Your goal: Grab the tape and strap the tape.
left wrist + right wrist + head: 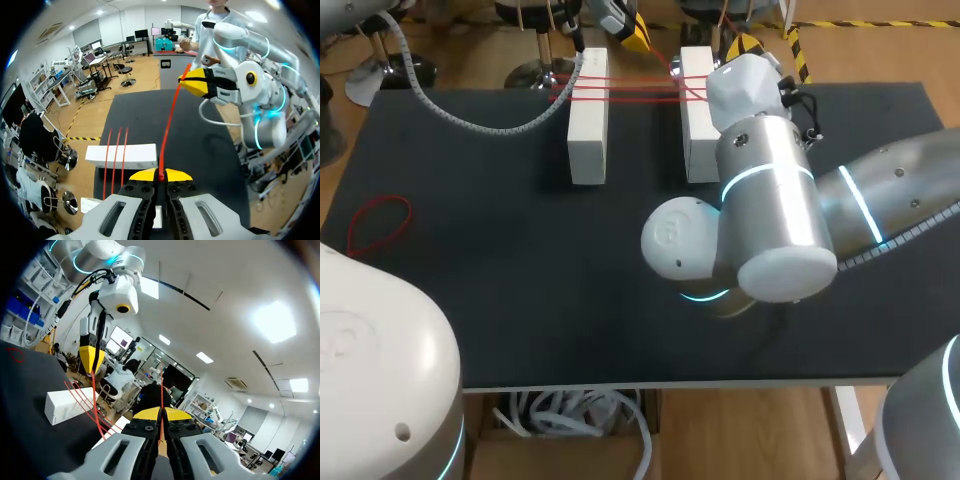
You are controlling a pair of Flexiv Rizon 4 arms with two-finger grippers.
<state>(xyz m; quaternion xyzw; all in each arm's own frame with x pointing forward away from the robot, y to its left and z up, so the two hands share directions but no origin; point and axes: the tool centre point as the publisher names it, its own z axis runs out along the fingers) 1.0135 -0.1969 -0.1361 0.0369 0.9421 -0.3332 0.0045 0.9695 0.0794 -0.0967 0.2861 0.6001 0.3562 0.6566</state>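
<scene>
Dark worktop [500,280]. My left claw [160,175], right claw [161,412] both clenched on red band [170,120], slack left-right between them; two white blocks [588,140] lie at the far edge, front to back.

Bench [470,300]: showing plain matt black.
Left block [588,143], right block [698,130]: both showing plain white.
Tape [169,120]: running bright red, a thin line.
Loose loop [378,222]: lying red against the black.
Left hand [161,176]: wearing bright yellow tips on black and pale grey.
Right hand [161,413]: wearing the same yellow, black and grey.
Right arm [790,210]: gleaming silver-white, with cyan rings glowing.
</scene>
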